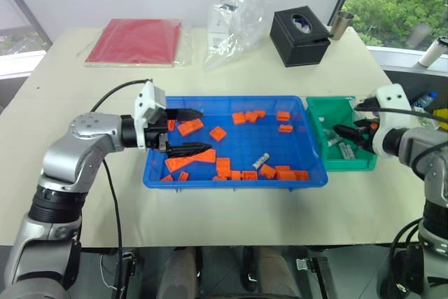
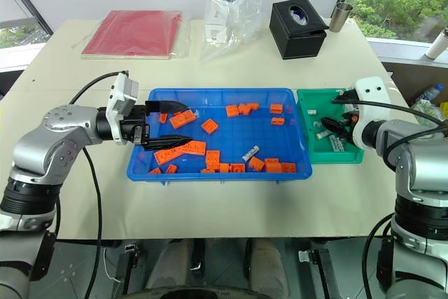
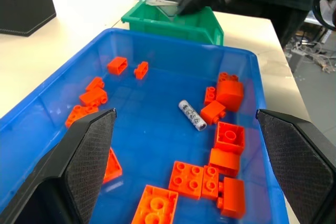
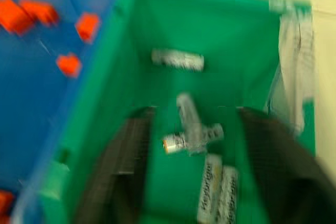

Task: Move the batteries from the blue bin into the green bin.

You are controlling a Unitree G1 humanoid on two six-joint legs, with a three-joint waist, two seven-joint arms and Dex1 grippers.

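Now one battery (image 1: 261, 159) lies in the blue bin (image 1: 231, 181), several in the green bin (image 1: 353, 164).

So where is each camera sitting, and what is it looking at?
Left eye and right eye views: on the head, looking down at the table, showing both arms.
Left wrist view: on the left wrist, looking along the open left gripper across the blue bin at one battery.
Right wrist view: on the right wrist, looking down past the open right gripper into the green bin.
Shared: both wrist views show both bins and orange blocks.
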